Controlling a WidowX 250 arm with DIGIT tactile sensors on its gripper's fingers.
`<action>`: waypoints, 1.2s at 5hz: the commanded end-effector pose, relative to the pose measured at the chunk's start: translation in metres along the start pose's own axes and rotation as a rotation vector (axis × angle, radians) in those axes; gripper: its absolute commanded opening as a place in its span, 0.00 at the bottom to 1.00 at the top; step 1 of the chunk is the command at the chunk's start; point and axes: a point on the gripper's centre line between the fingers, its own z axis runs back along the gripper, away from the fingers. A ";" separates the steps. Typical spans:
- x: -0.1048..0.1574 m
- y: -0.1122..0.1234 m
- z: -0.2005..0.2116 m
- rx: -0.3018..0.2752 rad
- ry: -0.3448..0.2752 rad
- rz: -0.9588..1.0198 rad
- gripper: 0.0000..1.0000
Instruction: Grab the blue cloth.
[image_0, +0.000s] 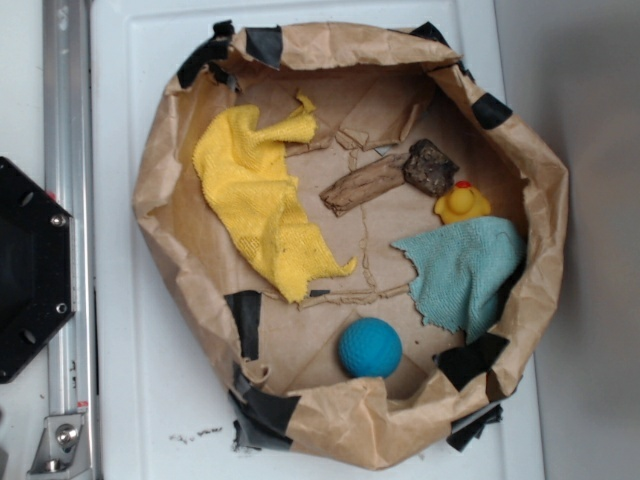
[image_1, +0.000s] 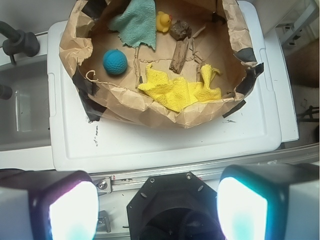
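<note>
The blue cloth (image_0: 465, 270) is a pale teal terry cloth with frayed edges, lying against the right wall of the brown paper nest (image_0: 160, 200). In the wrist view it lies at the far top (image_1: 137, 22). My gripper (image_1: 157, 207) is open and empty, its two glowing pads wide apart, held high above the black robot base, far back from the nest. The gripper does not show in the exterior view.
In the nest lie a bigger yellow cloth (image_0: 255, 200), a round blue ball (image_0: 370, 347), a yellow rubber duck (image_0: 461, 203), a wood piece (image_0: 365, 183) and a dark rock (image_0: 431, 166). The nest sits on a white lid (image_1: 165, 145). The black base (image_0: 30, 270) stands left.
</note>
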 end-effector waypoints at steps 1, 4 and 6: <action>0.000 0.000 0.000 0.000 0.000 0.000 1.00; 0.117 -0.009 -0.133 0.193 -0.164 -0.047 1.00; 0.162 0.020 -0.153 0.144 -0.179 -0.070 1.00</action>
